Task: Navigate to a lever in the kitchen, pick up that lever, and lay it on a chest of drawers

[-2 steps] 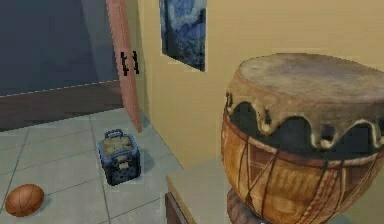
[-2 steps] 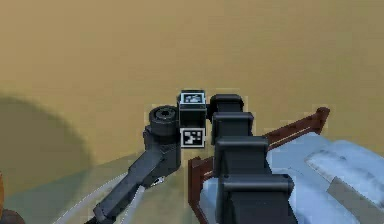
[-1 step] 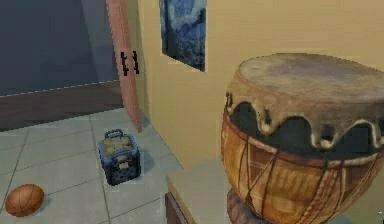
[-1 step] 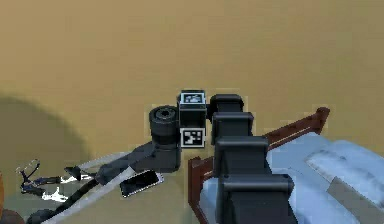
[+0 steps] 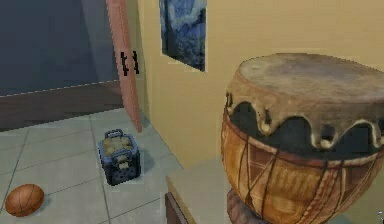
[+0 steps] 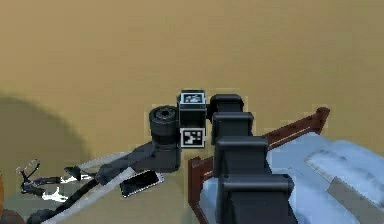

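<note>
The arm (image 6: 243, 165) is a chunky black square bar made of stepped telescoping blocks. Just right of the hand (image 6: 75, 180) there's a dark round wrist drum (image 6: 163, 125) and two white squares (image 6: 193, 134) with black marks; the fingers (image 6: 110, 163) are thin and greyish

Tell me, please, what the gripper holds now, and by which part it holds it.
It cannot be told: the far end of the gripper is lost among small dark and pale shapes.
</note>
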### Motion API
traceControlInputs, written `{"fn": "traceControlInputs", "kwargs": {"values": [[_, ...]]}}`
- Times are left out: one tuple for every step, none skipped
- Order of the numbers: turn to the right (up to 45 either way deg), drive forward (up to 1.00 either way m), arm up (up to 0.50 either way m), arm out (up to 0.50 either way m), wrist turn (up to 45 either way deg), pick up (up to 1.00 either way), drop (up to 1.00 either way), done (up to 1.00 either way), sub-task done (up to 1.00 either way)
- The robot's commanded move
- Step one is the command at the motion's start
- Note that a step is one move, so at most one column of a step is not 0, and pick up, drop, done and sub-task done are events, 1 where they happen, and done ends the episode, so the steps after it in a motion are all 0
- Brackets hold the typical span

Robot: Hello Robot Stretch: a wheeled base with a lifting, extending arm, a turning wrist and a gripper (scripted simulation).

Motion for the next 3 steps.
{"fn": "traceControlInputs", "kwargs": {"values": [[0.0,0.0,0.0,0.0,0.0,0.0,1.0,0.0,0.0],[0.0,0.0,0.0,-0.1,0.0,0.0,0.0,0.0,0.0],[0.0,0.0,0.0,0.0,0.0,0.0,0.0,1.0,0.0]]}}
